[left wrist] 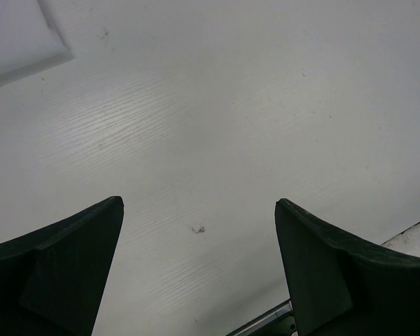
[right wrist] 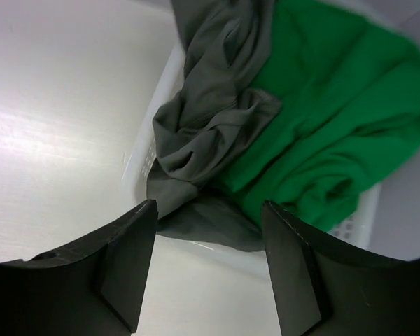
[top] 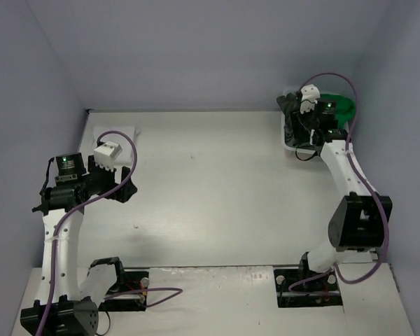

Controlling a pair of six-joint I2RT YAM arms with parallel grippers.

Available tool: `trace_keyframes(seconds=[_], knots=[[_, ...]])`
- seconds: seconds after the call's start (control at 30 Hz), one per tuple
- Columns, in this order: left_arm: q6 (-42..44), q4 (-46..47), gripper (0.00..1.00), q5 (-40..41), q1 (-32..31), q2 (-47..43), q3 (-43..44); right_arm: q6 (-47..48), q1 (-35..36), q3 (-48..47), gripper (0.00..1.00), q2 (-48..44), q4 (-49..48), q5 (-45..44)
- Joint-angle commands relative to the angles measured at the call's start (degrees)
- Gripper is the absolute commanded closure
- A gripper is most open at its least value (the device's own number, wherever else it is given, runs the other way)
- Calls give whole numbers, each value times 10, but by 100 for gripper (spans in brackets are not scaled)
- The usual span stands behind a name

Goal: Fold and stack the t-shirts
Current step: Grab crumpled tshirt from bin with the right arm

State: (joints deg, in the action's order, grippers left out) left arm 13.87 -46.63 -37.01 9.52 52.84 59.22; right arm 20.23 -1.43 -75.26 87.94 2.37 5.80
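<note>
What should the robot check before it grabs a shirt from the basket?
1. The right gripper is open: ok.
2. It hangs over the grey shirt: ok.
3. The grey shirt is free of the green shirt: cannot tell.
4. Both shirts lie inside the basket: ok.
5. The left gripper is open, over bare table, away from the basket: ok.

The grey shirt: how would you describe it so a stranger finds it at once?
At the far right corner of the table stands a white basket. The grey shirt lies crumpled in its left half. Its dark colour sets it apart from the bright green shirt.
</note>
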Motion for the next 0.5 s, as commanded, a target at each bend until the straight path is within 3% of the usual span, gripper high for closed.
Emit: trace_keyframes(seconds=[0.0,0.37,0.43,0.47], knots=[[-5,29,17,5,7,4,8,24,-1,-36,43,62,29,20],[-5,28,17,13,8,10,6,17,-1,-81,46,157,31,25],[-4,30,17,14,8,10,6,16,-1,-82,58,160,31,26],[-4,30,17,14,8,9,6,16,-1,-81,83,161,31,26]])
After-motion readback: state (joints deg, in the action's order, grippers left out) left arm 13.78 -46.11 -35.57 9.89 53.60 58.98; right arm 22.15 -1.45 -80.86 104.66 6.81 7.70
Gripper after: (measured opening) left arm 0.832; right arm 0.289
